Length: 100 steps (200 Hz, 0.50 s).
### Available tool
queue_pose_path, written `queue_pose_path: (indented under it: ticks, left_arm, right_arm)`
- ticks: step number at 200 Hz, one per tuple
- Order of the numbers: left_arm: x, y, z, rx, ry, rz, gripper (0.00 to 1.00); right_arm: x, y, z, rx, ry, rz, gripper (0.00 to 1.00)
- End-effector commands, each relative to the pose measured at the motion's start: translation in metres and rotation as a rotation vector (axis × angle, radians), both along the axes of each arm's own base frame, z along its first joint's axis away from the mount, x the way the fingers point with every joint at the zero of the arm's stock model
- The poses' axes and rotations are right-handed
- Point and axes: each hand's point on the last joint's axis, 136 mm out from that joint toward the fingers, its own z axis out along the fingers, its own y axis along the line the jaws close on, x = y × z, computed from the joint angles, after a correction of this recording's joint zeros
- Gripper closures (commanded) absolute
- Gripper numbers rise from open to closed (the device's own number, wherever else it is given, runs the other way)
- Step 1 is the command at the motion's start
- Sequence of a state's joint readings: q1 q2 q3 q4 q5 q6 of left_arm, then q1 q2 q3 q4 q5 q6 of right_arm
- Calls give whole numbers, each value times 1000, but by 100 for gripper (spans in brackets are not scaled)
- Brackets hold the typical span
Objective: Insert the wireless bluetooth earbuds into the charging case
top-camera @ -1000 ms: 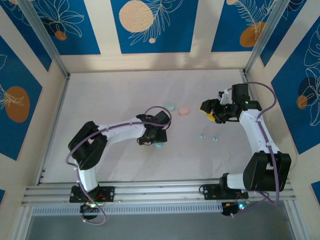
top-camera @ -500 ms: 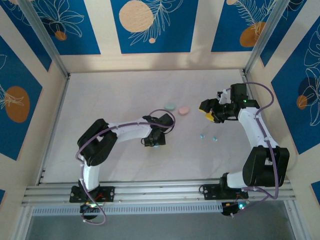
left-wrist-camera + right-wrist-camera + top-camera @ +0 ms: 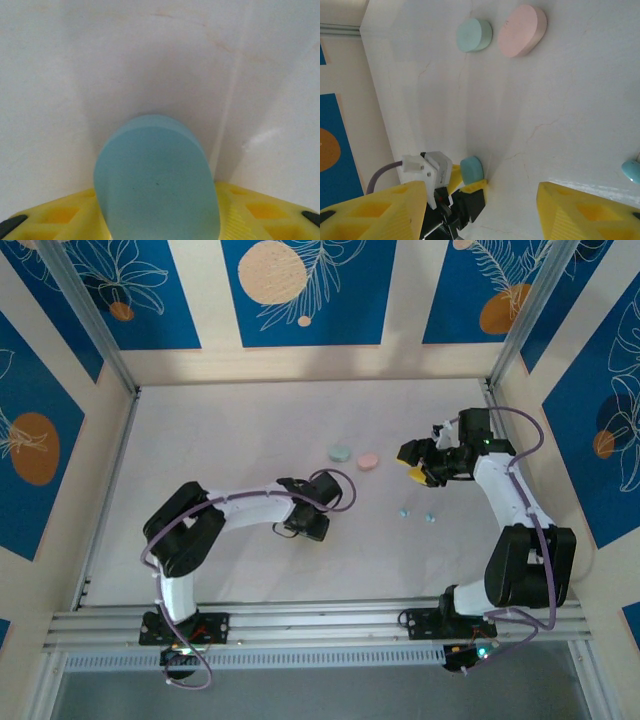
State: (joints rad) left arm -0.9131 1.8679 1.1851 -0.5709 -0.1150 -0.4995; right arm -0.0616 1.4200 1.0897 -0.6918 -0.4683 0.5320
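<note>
Two blue earbuds point(image 3: 404, 511) lie loose on the bench point(image 3: 220, 440), just nearside of the right gripper point(image 3: 414, 464). Its jaws hang spread and empty, likely poised to pick one. The blue case point(image 3: 155, 170) stands on edge, pinched by the left gripper point(image 3: 312, 527), probably to steady it for loading. The mint case point(image 3: 474, 35) and pink case point(image 3: 522, 30) sit farther back.

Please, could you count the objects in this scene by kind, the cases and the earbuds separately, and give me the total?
Pebble-shaped cases: 3 (mint case, pink case, blue case)
Light blue earbuds: 2
Total: 5
</note>
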Motion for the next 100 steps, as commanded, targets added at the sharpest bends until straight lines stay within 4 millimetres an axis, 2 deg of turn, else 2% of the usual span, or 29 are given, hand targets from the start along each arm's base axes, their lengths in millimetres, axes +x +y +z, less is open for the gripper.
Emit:
queue_pose_path:
  ticks: [1, 33, 56, 100]
  left_arm:
    - [-9, -9, -1, -24, -4, -209, 47]
    - [-13, 1, 3, 9, -22, -299, 47]
    - [-11, 10, 13, 6, -60, -310, 44]
    - [-8, 15, 49, -114, -158, -284, 23]
  right_arm:
    - [-1, 9, 2, 35, 9, 28, 40]
    - [0, 20, 5, 42, -16, 69, 40]
    - [1, 26, 4, 34, -23, 97, 40]
    - [8, 44, 12, -20, -138, 202, 41]
